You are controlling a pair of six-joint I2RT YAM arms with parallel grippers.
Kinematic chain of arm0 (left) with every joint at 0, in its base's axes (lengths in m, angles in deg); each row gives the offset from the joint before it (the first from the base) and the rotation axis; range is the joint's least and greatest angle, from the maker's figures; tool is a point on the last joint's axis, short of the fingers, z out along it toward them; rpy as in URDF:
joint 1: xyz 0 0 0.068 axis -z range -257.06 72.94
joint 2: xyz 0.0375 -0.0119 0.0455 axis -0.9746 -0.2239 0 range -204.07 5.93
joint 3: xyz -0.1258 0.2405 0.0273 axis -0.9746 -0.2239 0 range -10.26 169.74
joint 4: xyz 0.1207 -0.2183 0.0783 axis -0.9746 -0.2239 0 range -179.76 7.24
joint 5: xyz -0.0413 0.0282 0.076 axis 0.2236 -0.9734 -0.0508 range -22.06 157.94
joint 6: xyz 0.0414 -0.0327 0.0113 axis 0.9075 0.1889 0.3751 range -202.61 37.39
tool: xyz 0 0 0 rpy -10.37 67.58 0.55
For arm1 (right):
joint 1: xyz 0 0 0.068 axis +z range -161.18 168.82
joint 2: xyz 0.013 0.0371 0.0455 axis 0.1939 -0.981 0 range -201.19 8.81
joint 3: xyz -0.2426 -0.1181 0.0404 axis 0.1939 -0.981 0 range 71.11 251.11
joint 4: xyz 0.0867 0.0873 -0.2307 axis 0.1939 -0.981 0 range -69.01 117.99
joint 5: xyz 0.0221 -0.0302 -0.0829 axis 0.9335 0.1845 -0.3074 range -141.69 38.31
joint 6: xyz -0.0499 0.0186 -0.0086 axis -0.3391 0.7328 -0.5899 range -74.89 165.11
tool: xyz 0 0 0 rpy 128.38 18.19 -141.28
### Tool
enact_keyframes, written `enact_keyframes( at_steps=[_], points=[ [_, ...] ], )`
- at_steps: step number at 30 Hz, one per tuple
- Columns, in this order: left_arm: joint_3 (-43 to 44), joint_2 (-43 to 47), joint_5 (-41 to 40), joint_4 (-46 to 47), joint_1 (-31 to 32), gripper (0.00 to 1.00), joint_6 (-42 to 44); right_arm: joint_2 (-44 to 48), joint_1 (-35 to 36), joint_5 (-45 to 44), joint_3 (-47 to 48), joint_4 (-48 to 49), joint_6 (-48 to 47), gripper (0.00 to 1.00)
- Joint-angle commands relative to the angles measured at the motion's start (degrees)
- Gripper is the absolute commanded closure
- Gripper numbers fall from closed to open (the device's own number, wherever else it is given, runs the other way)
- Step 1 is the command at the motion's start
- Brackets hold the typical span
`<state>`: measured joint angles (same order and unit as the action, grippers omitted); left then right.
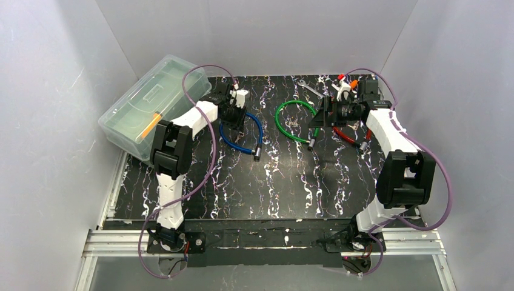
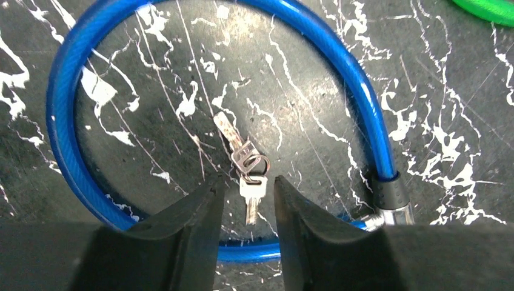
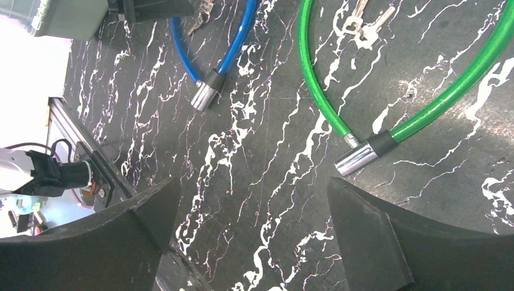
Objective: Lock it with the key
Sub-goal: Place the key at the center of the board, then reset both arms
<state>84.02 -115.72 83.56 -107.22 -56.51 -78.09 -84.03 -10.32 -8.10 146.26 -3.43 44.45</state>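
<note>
A blue cable lock [image 2: 63,103] lies in a loop on the black marbled table. Inside the loop lie two silver keys on a ring [image 2: 250,193]. My left gripper [image 2: 248,185] is open, low over the table, its two fingertips on either side of the nearer key without closing on it. The lock's black and chrome end [image 2: 391,197] lies just to the right. In the top view the left gripper [image 1: 233,112] hangs over the blue loop [image 1: 242,138]. My right gripper [image 3: 251,188] is wide open and empty above bare table near the green lock.
A green cable lock [image 3: 315,79] with its chrome end [image 3: 357,159] and its own keys [image 3: 363,21] lies at centre. A red cable lock [image 1: 345,134] lies under the right arm. A clear plastic box [image 1: 151,103] stands at the back left. A wrench [image 1: 312,91] lies at the back.
</note>
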Motion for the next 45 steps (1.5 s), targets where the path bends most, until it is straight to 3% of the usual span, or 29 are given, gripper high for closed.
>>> enact_keyframes(
  at_steps=[1, 8, 9, 14, 18, 28, 33, 39, 45],
  points=[
    [2.62, 2.47, 0.59, -1.85, 0.32, 0.58, 0.85, -0.36, -0.25, 0.97, -0.06, 1.25, -0.92, 0.02],
    [6.79, 7.55, 4.41, -12.56, 0.27, 0.06, 2.95, -0.16, -0.18, 0.79, 1.00, 0.72, -2.02, 0.02],
    [6.99, 8.75, 5.16, -14.38, 0.27, 0.02, 3.52, 0.23, -0.17, 0.42, 0.90, 0.67, -2.44, 0.02],
    [7.08, 16.09, 7.82, -25.28, 0.27, 0.02, 5.55, 2.63, 0.52, -0.86, -0.97, 0.01, -4.81, 0.02],
    [2.66, 23.96, 8.30, -28.16, 0.27, 0.02, 6.21, 4.34, 5.05, -4.71, -1.76, -2.61, -9.13, 0.02],
    [-16.06, 47.02, 2.46, -26.26, 0.75, 0.02, 2.63, 14.52, 18.17, -17.17, -9.27, -2.28, -14.94, 0.02],
    [-23.79, 57.29, -1.62, -24.45, 0.87, 0.02, 0.68, 20.44, 18.91, -20.88, -15.02, 0.26, -13.95, 0.02],
    [-31.89, 62.14, -11.17, -20.76, 0.71, 0.02, -1.65, 28.98, 18.91, -23.92, -23.05, 7.75, -10.86, 0.02],
    [-33.26, 63.85, -8.23, -19.48, 0.39, 0.02, -3.04, 31.18, 18.87, -26.05, -23.96, 8.01, -10.69, 0.02]
  ],
)
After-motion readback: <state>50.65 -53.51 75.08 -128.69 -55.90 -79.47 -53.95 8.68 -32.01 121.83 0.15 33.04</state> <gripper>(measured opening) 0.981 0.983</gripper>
